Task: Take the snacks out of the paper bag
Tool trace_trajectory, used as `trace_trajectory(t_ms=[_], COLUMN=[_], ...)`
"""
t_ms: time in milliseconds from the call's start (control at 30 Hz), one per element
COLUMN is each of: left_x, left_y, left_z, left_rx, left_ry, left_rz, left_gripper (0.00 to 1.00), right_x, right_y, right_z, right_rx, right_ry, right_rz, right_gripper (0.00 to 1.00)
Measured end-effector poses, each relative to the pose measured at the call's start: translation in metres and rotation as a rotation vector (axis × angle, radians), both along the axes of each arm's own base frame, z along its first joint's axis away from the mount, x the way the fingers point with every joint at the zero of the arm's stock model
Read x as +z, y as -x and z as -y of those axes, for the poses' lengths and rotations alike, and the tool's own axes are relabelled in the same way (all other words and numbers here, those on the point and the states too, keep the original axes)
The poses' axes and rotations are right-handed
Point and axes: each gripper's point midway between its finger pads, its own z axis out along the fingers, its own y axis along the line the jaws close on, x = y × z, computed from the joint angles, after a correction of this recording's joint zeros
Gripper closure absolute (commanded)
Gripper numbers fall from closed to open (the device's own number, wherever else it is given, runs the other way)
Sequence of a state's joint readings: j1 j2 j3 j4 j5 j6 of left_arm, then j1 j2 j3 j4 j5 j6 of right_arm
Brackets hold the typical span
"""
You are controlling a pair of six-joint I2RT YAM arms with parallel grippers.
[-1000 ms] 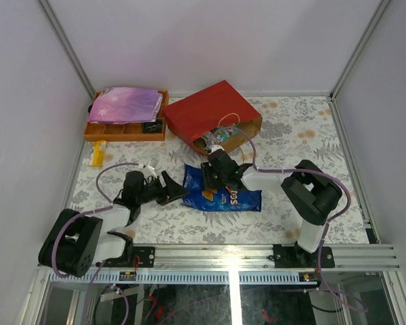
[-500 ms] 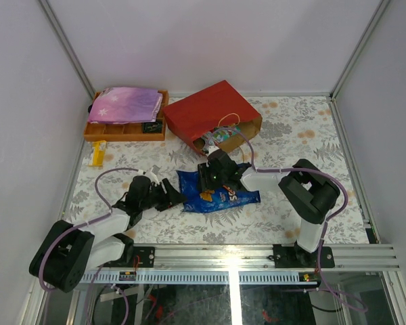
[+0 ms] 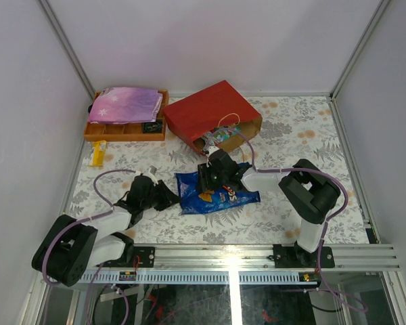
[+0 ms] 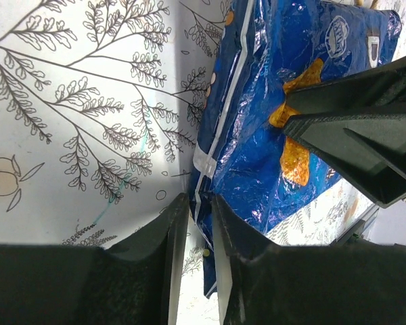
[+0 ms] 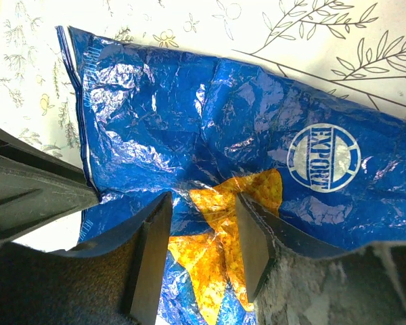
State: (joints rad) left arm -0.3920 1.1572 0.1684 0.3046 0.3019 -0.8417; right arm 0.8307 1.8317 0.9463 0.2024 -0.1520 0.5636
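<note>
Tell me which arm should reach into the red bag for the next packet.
Right. The right tool sits just before the open mouth of the red bag, where packets show; the left tool is farther off, pinching the blue chip bag.

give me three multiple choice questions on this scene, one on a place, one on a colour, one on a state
1. Where is the Doritos chip bag in relation to the paper bag?
A inside it
B outside it, on the table near its mouth
C on top of it

2. What is the chip bag's main colour?
A green
B pink
C blue

3. What state is the left gripper in?
A wide open
B shut on the chip bag's edge
C out of view

Answers: B, the top view shows it lying on the table; C, blue foil shows in both wrist views; B, the left wrist view shows its fingers pinching the edge seam.
</note>
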Motion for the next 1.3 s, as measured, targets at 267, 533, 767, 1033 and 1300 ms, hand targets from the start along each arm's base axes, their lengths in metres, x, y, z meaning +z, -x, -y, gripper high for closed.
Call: trace_trajectory(t_ms=[267,533,767,1033,1300], left_x=[0.001,-0.002,-0.005,-0.005,-0.005], left_y=[-0.007,-0.014,-0.020,-0.020,-0.019], left_z=[0.003,0.012,0.012,0.009,0.003], left_rx=[-0.002,-0.038,-0.027,-0.001,0.020], left_ry=[-0.005,-0.070,-0.109,-0.129,-0.150], left_rz=[-0.010,-0.019,-0.038,-0.055,-0.065], left_gripper=[0.77,0.96,1.00,1.00,1.00], right_x=[0.000,0.001,0.016,0.054,0.019], right_y=[0.001,0.007,0.057,0.079,0.079], right_z=[0.000,0.002,-0.011,-0.038,-0.057], right_rx=[0.004,0.014,0.145,0.196,0.204], right_ry=[-0.003,0.074,0.174,-0.001,-0.034], right_rz=[-0.003,-0.004,0.063,0.141,0.090], right_gripper=[0.50,0.60,1.00,1.00,1.00])
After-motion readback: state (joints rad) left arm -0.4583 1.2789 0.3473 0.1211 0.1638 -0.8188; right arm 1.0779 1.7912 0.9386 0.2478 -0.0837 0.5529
